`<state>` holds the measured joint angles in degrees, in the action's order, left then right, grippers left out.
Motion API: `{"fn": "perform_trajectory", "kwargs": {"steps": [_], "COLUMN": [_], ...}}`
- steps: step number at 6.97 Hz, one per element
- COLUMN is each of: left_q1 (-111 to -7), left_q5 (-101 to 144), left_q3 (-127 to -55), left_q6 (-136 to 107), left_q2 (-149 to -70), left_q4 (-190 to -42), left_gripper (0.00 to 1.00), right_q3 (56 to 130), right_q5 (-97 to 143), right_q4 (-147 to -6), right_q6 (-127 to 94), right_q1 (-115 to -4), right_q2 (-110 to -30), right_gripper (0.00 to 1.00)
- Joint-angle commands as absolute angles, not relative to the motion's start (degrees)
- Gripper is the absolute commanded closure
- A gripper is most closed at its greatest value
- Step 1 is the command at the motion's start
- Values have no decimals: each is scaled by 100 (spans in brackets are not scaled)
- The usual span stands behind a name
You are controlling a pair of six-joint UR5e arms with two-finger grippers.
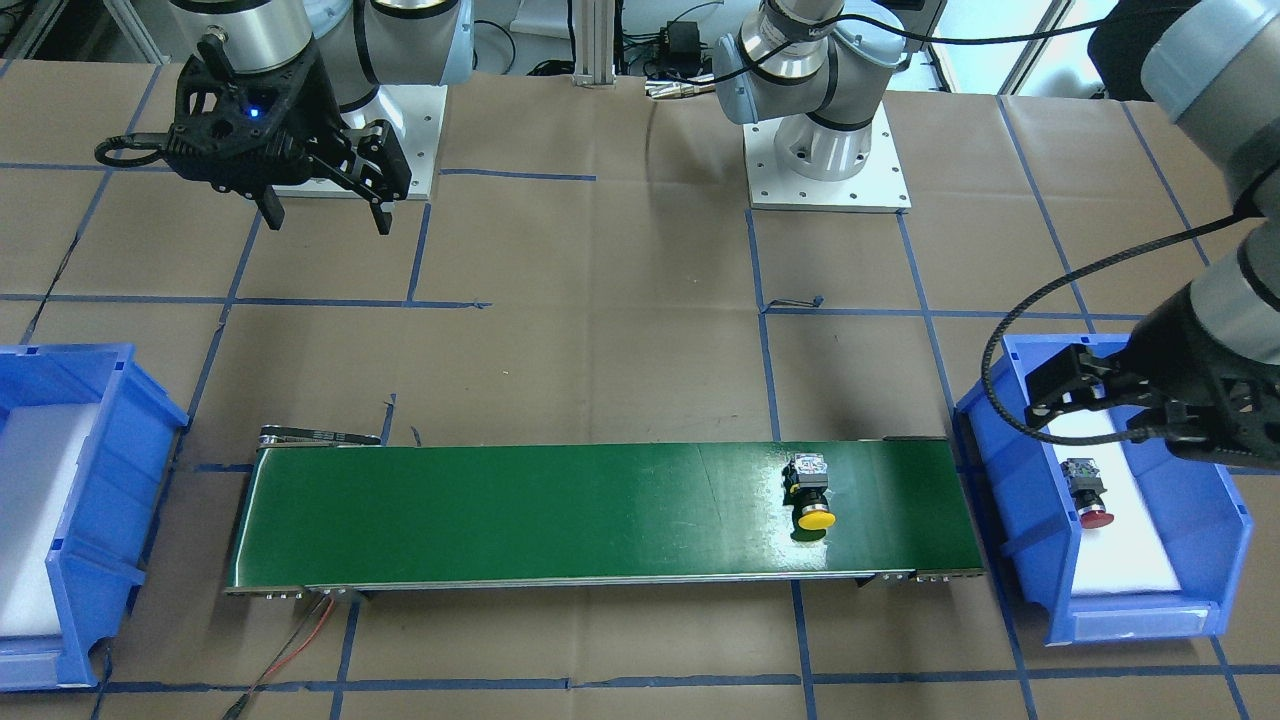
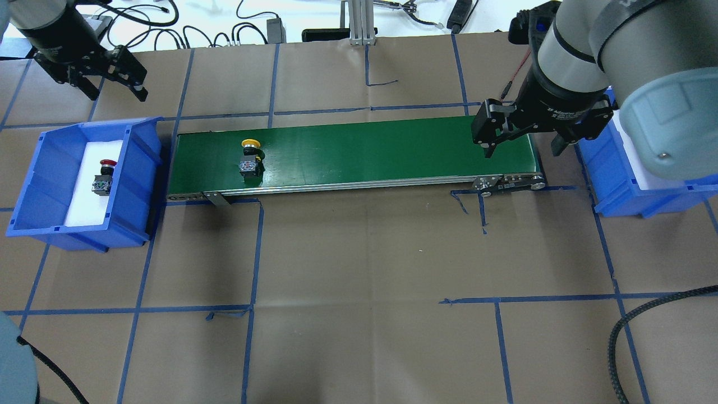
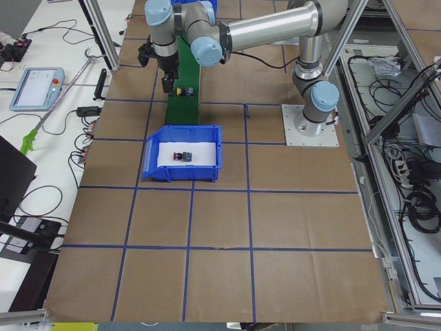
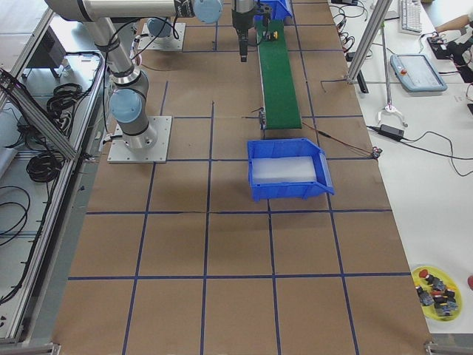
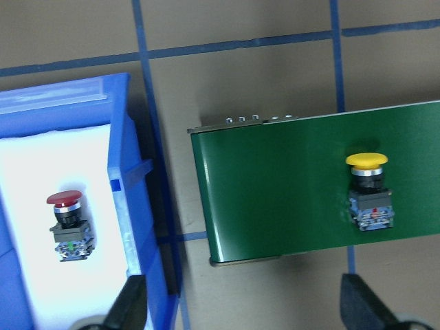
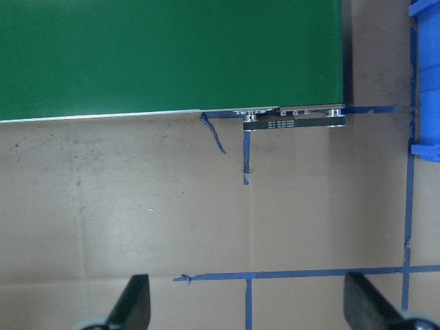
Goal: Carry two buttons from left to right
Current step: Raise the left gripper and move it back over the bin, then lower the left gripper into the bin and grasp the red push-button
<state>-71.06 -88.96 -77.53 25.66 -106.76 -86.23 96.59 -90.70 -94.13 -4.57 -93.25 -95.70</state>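
Note:
The yellow-capped button (image 2: 251, 157) lies on its side near the left end of the green conveyor belt (image 2: 364, 151); it also shows in the front view (image 1: 812, 490) and the left wrist view (image 5: 370, 189). The red-capped button (image 2: 104, 177) lies on white foam in the left blue bin (image 2: 33, 168), and shows in the left wrist view (image 5: 69, 223). My left gripper (image 2: 115, 92) is open and empty, high above the bin and the belt's left end. My right gripper (image 2: 523, 151) is open and empty above the table beside the belt's right end.
An empty blue bin (image 2: 611, 191) with white foam stands past the belt's right end, partly hidden by my right arm. Blue tape lines cross the brown table cover. A yellow dish (image 4: 436, 292) with several spare buttons sits at a far table corner.

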Motion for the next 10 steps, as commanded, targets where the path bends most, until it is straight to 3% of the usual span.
{"fn": "perform_trajectory", "kwargs": {"steps": [1,6,10], "left_q1": [-6445,-5810,-5643], "left_q5": [-8895,-8877,-8824], "left_q3": [-7813,-8023,-9313], "left_q6": [3302,3964,4069], "left_q2": [-10714,-11118,-11144], "left_q4": [-8552,-8210,-6473], "left_gripper": [0,3,3], "right_q3": [9659,9650,9650], "right_q5": [-9070,-9070,-9070], "right_q4": [-9413,-9413,-9413], "right_q6": [-457,-466,-475], "right_q1": [-9325,-9325,-9325], "right_q2": [-9571,-9571,-9571], "right_gripper": [0,0,0]}}
